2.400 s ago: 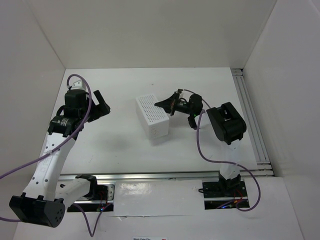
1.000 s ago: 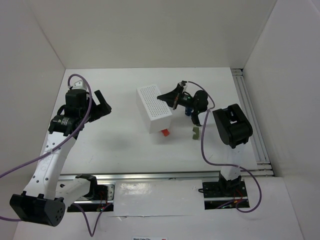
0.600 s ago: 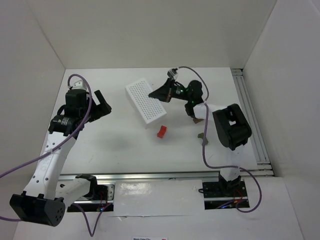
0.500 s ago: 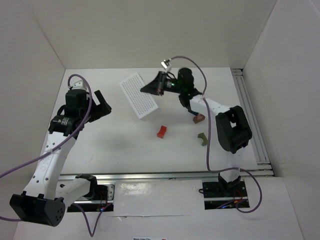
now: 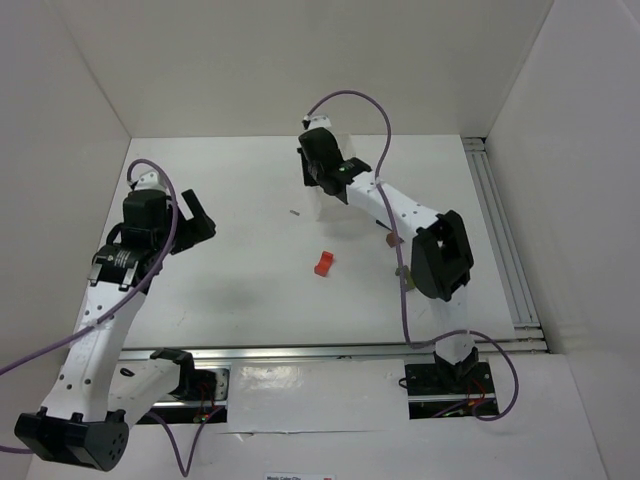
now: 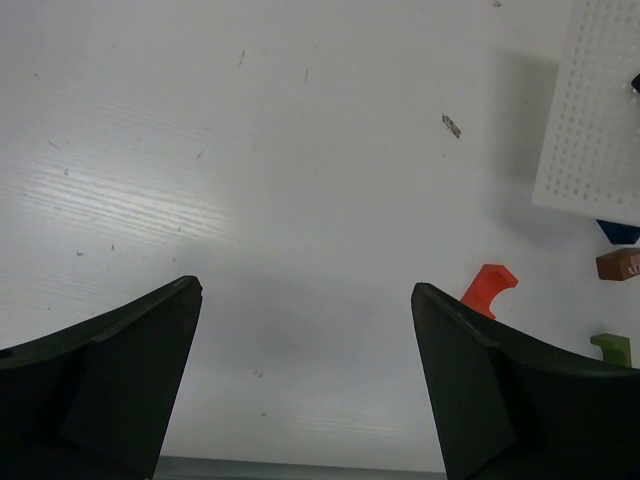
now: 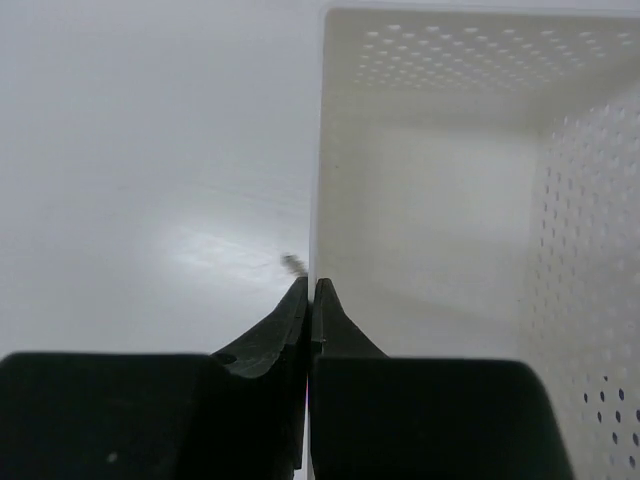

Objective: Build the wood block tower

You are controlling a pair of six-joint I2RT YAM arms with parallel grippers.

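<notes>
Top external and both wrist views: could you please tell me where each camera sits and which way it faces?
Top external: above and behind the bases, looking down on the table; left arm and right arm show.
Left wrist: on the left arm, looking down past its open left hand at the red block and white bin.
Right wrist: on the right arm, looking past its right hand, shut on the bin's wall, into the bin.
Shared: left wrist and top show the red block; both wrists, the bin.
</notes>
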